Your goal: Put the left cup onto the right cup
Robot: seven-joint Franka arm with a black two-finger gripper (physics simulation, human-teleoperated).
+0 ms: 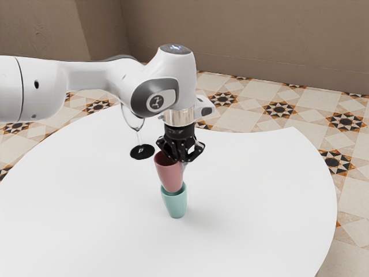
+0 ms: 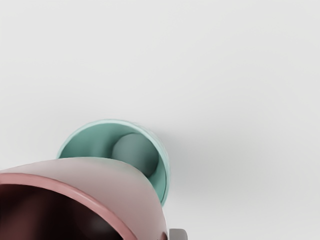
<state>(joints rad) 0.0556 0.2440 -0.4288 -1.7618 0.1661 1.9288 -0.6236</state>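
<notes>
Tool [image 1: 183, 157] vertical on tilted pink cup [image 1: 169, 173], over teal cup [image 1: 174, 202].

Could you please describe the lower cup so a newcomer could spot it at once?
On the round white table, look below the black end effector. A smooth teal handleless cup stands upright there, with the base of a tilted pink cup dipping into its mouth. It alone is teal and is the lower cup.
</notes>
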